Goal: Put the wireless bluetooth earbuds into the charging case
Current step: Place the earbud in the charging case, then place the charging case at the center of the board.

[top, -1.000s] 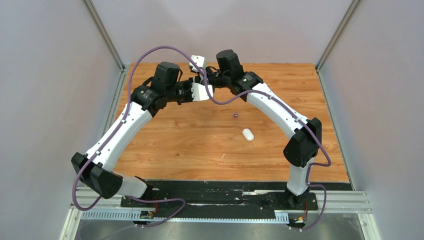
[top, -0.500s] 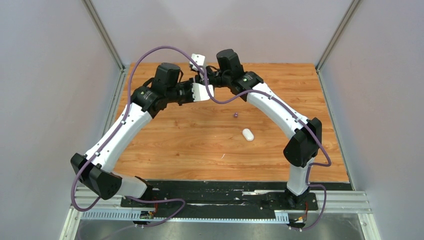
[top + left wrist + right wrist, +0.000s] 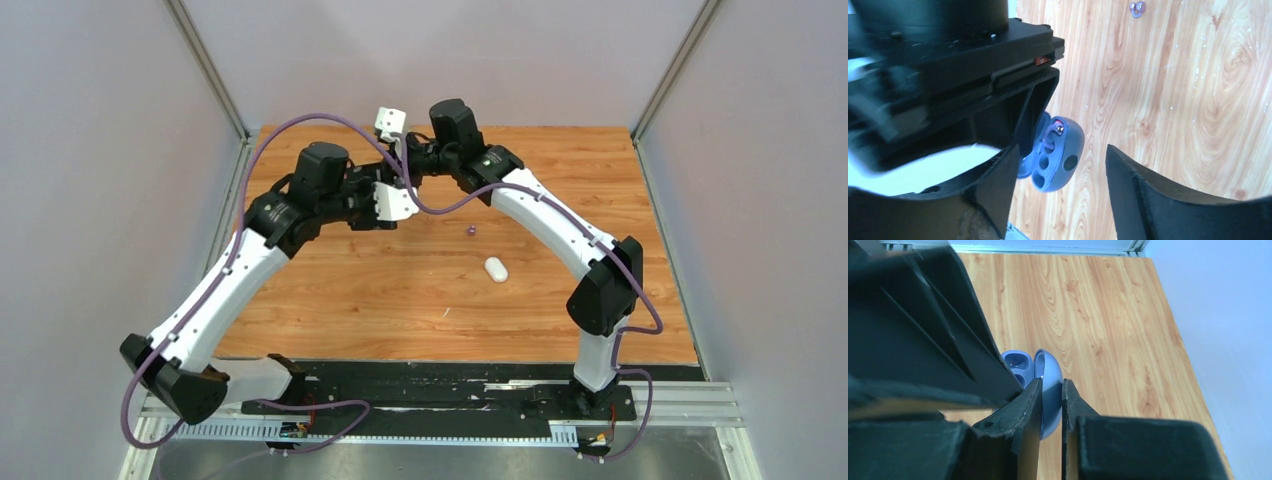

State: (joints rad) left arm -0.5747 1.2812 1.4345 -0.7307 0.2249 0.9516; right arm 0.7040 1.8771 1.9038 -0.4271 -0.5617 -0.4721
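Note:
The open blue-purple charging case (image 3: pixel 1066 152) hangs above the wooden table, and my right gripper (image 3: pixel 1051 385) is shut on its lid (image 3: pixel 1050 371). The case's socketed base (image 3: pixel 1017 365) faces my left gripper (image 3: pixel 1063 150), whose jaws stand wide open on either side of the case without touching it. A dark purple earbud (image 3: pixel 1057 130) with a metal contact sits in the upper socket; the lower sockets are empty. Another purple earbud (image 3: pixel 1137 7) lies loose on the table (image 3: pixel 471 230). From above, the case is hidden between the two grippers (image 3: pixel 402 180).
A white pebble-shaped case (image 3: pixel 496 269) lies closed on the table right of centre, near the loose purple bud. Metal frame rails and grey walls border the wooden table (image 3: pixel 600 180) on the left, right and back.
My left gripper has opened wide and drawn back toward the near left, away from the case. The right arm and the case have stayed where they were.

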